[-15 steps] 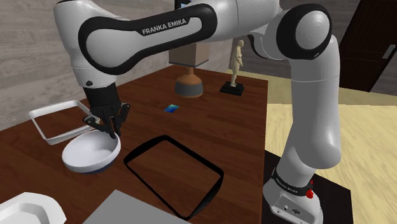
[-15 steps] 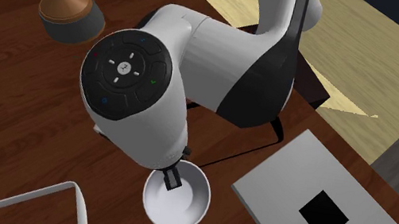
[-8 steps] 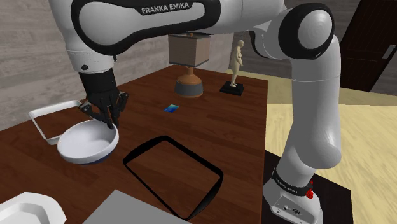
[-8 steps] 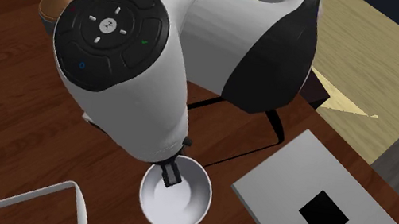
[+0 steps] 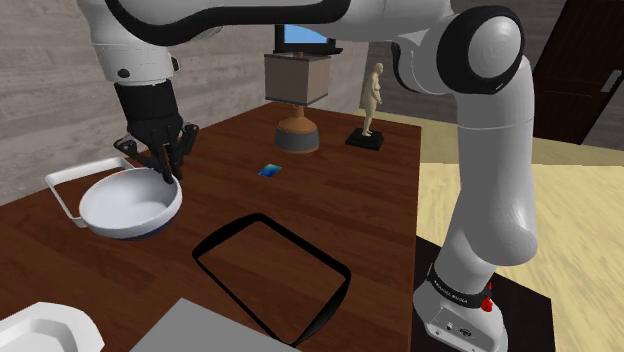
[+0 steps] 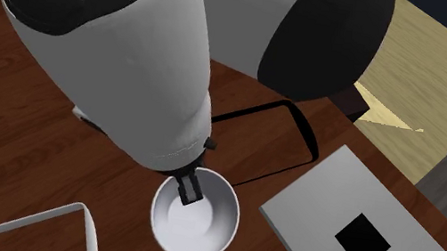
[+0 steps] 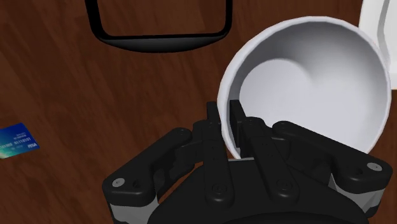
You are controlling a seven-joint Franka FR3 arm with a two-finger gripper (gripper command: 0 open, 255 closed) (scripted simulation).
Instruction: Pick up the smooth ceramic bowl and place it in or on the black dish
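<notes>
- Since the earlier frames the arm has risen and carried the bowl [image 5: 128,205] up and a little toward the shoulder view's left; in the second exterior view the bowl [image 6: 194,226] looks slightly larger under the forearm, which fits a lift.
- Grip: the gripper [image 7: 228,124] pinches the bowl's wall at the rim, one finger inside and one outside, with the fingers [image 7: 212,122] set narrowly and only the wall between them.
- Position: the white bowl [image 7: 312,83] hangs from that one rim point and, by my reading, is clear of the dark wooden table [image 5: 360,200]. It sits near the white tray [image 5: 60,190] and overlaps it in the shoulder view, while the black dish [image 5: 305,244] lies apart from it toward that view's lower right.
- Progress: the pick-up looks done (grasp made, bowl raised). Still to do are the carry across to the dish [image 7: 159,43], the lowering into its rim and the release.
- Orientation: the mouth faces up, and the rim reads as close to level, with perhaps a slight droop away from the pinched side.
- Long axis: being round, the bowl has none across the table; its only axis is the near-upright one through its centre, so no turning should be needed before it goes down (the dish is a rounded rectangle, far wider than the bowl).
- Nearby: a blue card [image 5: 270,170] lies on the table beyond the dish, off the likely path.
</notes>
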